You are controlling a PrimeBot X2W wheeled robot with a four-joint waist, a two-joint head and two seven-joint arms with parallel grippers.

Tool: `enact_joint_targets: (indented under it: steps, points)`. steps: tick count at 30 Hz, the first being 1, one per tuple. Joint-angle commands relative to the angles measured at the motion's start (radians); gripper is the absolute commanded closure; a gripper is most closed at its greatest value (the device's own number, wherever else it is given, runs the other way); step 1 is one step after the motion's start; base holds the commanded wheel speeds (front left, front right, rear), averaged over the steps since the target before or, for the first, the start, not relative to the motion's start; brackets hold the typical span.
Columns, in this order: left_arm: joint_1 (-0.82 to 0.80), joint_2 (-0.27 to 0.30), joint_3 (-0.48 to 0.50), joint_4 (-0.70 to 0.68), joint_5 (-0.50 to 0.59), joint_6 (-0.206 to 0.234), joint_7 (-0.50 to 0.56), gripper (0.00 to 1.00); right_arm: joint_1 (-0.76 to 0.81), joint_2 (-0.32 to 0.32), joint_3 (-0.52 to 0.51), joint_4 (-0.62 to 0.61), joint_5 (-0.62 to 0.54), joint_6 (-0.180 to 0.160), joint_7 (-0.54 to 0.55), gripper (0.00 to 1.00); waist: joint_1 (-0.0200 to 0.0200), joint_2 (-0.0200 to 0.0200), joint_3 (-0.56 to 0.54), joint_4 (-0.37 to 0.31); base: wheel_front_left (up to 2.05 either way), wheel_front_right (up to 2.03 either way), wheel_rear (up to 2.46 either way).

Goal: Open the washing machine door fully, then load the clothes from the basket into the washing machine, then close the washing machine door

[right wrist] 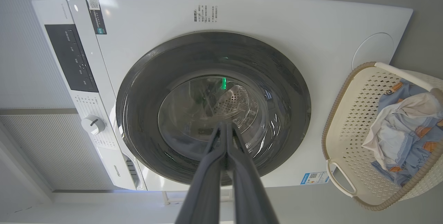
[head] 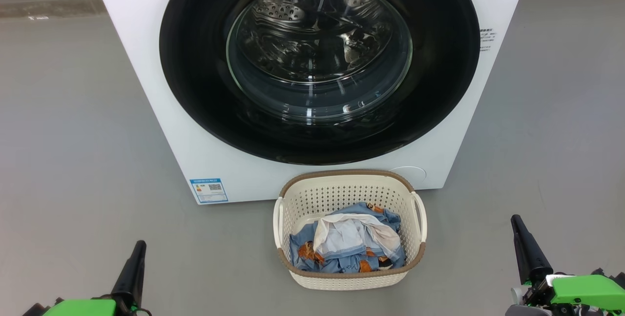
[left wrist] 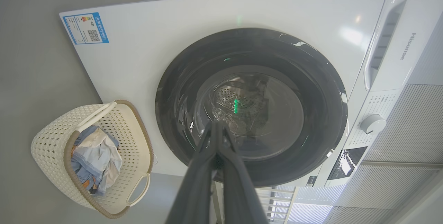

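Your left gripper (head: 139, 246) 7 o'clock, right gripper (head: 515, 219) 5, both pressed together | basket (head: 342, 175) 6, near shut door (head: 195, 86): short carries likely

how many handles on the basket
2. On the basket, one handle sits at the head view's left side, the other at its right side. None seems hidden.
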Motion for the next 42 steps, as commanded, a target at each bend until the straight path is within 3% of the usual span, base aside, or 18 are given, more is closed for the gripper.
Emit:
enact_joint_targets:
  steps: [1,42]
  points:
    - [-0.044,0.011,0.035,-0.024,0.015,-0.003,0.006,1.00,-0.042,-0.004,0.023,-0.024,-0.012,0.002,0.008,1.00,0.0000,0.0000,0.000,0.000,0.00,0.00,0.00]
    - [-0.044,0.010,0.036,-0.024,0.016,-0.003,0.007,1.00,-0.042,-0.004,0.023,-0.024,-0.012,0.002,0.008,1.00,0.0000,0.0000,0.000,0.000,0.00,0.00,0.00]
